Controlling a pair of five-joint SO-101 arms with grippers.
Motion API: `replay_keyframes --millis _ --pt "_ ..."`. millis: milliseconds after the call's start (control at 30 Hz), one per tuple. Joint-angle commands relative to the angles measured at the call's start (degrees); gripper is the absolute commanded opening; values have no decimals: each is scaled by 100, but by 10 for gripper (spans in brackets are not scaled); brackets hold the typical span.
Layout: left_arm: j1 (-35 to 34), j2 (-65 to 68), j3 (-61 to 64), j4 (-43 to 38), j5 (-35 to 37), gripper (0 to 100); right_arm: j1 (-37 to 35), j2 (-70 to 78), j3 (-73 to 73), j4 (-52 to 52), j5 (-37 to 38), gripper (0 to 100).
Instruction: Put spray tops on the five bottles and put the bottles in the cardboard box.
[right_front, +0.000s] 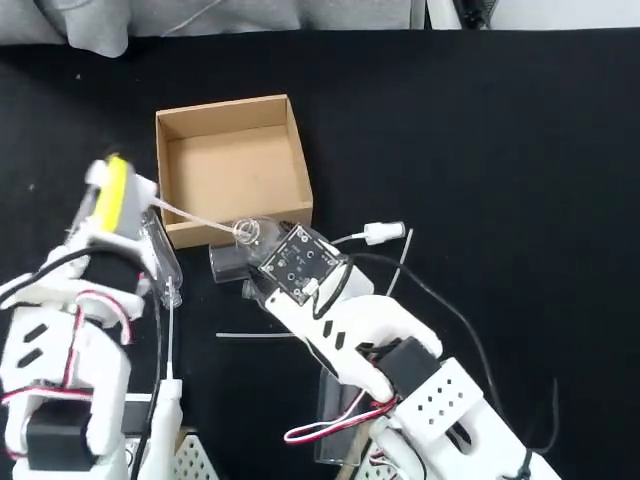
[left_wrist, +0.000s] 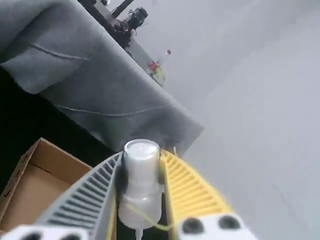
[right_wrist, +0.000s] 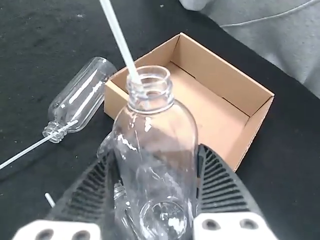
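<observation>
My right gripper pinches a clear bottle low on its body, a ribbed finger on each side, with the open neck pointing up and away from my wrist. My left gripper is pressed onto a white spray top, its grey and yellow fingers squeezing the cap's sides. The top's thin dip tube slants from it down to the held bottle. The tube's tip sits at the rim of the mouth, and I cannot tell whether it has gone inside.

From the high view, my left gripper is left of the cardboard box. My right gripper is just in front of the box's near right corner. The dip tube crosses the box's front wall between them.

A second bottle lies on its side on the black table by the box's near left corner, its neck pointing away from the box. A loose spray top lies on the table to the right of my right gripper, and a bare tube lies in front of it.

The cardboard box stands open just past the held bottle. A grey cloth is bunched at the table's far edge.
</observation>
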Motion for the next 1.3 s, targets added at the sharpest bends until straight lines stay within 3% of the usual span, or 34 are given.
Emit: replay_keyframes --millis 0,500,833,1033,1267 --pt "365 -9 22 -35 -255 29 -79 -110 -48 -176 9 92" --pt "418 0 251 -79 -316 29 -70 -110 -31 -132 9 92" --pt "426 0 1007 -941 -325 29 -53 -110 -31 -132 9 92" --pt "1059 0 1121 -923 -756 29 -53 -110 -31 -132 9 92" --pt "1130 0 1182 -923 -809 29 -53 -110 -22 -123 9 92"
